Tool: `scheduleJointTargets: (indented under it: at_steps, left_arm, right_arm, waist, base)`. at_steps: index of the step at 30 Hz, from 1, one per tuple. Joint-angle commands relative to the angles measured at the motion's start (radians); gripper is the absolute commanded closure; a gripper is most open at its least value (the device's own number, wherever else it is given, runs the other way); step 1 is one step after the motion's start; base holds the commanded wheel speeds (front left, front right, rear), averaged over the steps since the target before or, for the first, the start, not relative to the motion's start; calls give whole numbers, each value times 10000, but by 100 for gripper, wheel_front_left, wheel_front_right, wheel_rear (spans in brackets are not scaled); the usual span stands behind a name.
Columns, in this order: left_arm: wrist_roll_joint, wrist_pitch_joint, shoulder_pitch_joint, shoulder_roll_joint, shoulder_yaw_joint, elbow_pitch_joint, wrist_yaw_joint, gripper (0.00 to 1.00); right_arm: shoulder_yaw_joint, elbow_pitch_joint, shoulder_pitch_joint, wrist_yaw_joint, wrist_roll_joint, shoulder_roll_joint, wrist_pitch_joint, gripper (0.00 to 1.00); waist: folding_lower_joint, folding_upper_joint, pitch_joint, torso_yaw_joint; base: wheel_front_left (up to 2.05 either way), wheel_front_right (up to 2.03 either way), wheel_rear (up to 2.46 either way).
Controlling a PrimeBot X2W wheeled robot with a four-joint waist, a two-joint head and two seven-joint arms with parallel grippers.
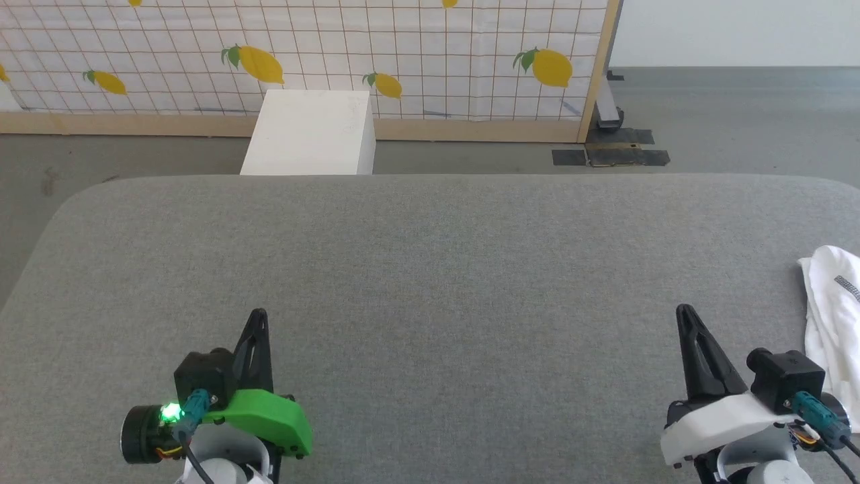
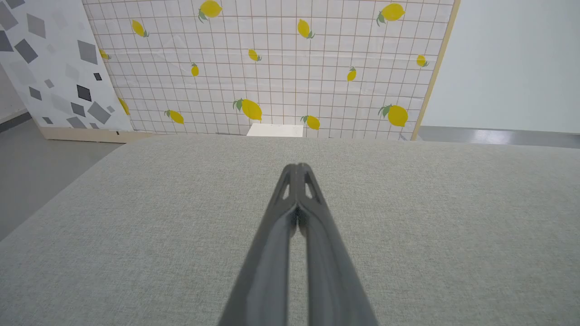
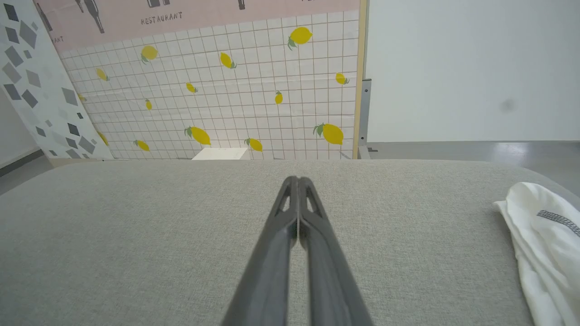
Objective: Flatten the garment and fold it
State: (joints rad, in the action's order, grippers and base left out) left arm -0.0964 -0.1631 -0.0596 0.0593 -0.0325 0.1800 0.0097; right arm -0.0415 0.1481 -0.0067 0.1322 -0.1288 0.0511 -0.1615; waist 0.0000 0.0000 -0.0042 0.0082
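Observation:
The white garment (image 1: 835,316) lies bunched at the right edge of the grey table, a strip of dark zigzag stitching showing on it; part of it runs out of the picture. In the right wrist view the garment (image 3: 546,240) sits at the lower right. My right gripper (image 1: 685,314) is shut and holds nothing, a short way left of the cloth, its tips (image 3: 297,181) pressed together over bare table. My left gripper (image 1: 259,316) is shut and holds nothing at the lower left, far from the garment, its closed tips (image 2: 297,167) above the table.
The grey fabric-covered table (image 1: 430,269) spreads wide between and beyond both grippers. A rigid white box (image 1: 312,131) stands on the floor behind its far edge. A lemon-print screen (image 1: 302,54) with a wooden frame closes off the back.

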Motion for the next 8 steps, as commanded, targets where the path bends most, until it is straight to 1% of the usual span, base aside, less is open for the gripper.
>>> scheduleJointTargets:
  at_steps: [1,8]
  left_arm:
    - [82,73,152,-35,46,-95,-32,100]
    - [161,212,191,-40,71,-247,-38,100]
  right_arm:
    - [28,-104,26,-6,107,-3,63,100]
    - [62,-227,30,-7,212,-4,202,100]
  waist:
    - [0,0,1,-2]
    - [0,0,4,-9]
  base:
    - [0,0,0]
    - [0,0,0]
